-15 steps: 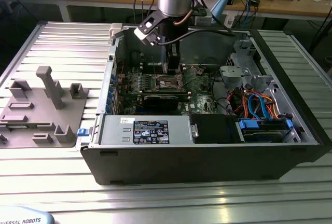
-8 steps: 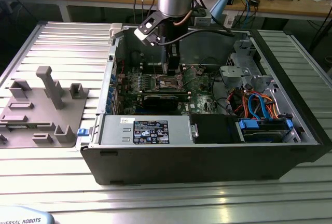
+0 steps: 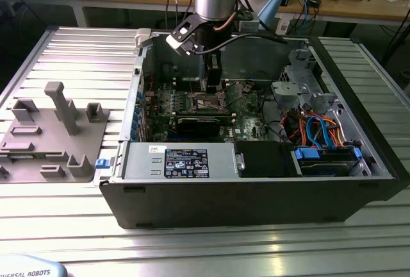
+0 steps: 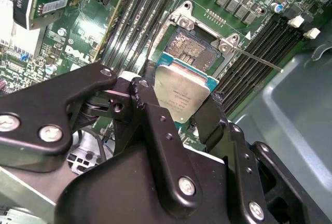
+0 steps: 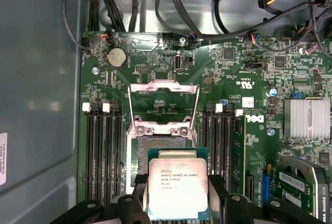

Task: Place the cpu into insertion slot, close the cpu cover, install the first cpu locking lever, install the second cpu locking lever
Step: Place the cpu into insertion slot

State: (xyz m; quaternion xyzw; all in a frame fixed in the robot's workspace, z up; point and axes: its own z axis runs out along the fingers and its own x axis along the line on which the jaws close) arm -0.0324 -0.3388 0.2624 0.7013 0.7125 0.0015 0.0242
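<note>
My gripper (image 5: 178,199) is shut on the cpu (image 5: 178,185), a flat square chip with a silver-grey top, gripped by two opposite edges. In both wrist views the chip hangs just above the insertion slot (image 5: 158,151), covering part of it, and looks tilted against the slot (image 4: 194,50) in the second wrist view. The cpu cover (image 5: 163,85) stands swung open at the slot's far side. A thin locking lever (image 4: 257,60) sticks out beside the slot. In the exterior view the gripper (image 3: 211,88) reaches down into the open computer case over the green board.
Black memory slots (image 5: 101,151) flank the socket on both sides. Cables (image 5: 171,6) run along the case wall behind the board. A power supply (image 3: 179,161) and a drive cage (image 3: 327,155) fill the case's front. A grey fixture plate (image 3: 51,129) lies at the exterior view's left.
</note>
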